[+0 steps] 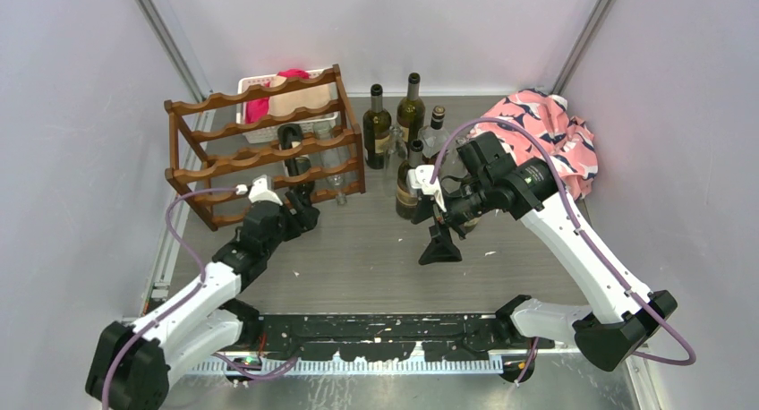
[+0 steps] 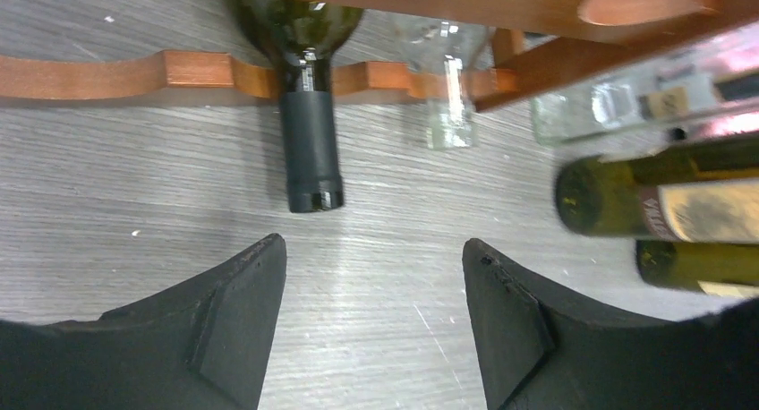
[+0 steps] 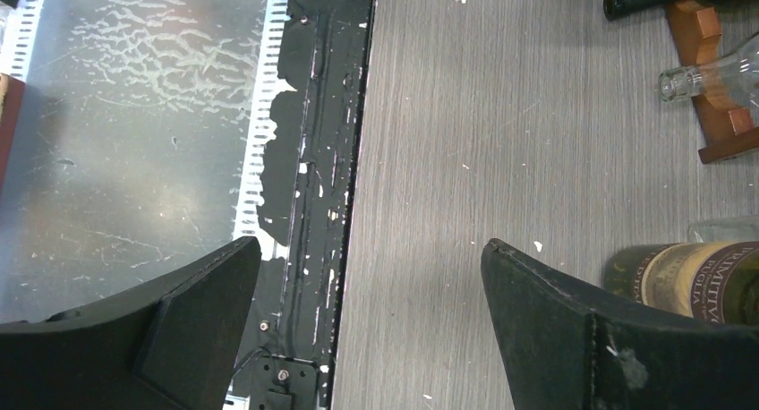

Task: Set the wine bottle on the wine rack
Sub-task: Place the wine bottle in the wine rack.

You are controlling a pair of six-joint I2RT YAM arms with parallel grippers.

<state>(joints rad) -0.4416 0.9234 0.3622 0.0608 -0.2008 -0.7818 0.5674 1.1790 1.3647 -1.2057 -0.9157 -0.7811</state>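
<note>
On the beige paper label of the dark green glass bottle (image 3: pixel 689 280) at the lower right of the right wrist view, "PRIMITIV" is read in dark capitals, cut off by the frame edge. A smaller line beneath appears to read "PUGLIA". The lettering on the cream-labelled green bottle (image 2: pixel 707 211) in the left wrist view is too blurred to be read.

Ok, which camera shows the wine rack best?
Top external: the whole wine rack, all its tiers, is in frame. Left wrist catches only its lower rails; right wrist only one corner at the frame's edge.
</note>
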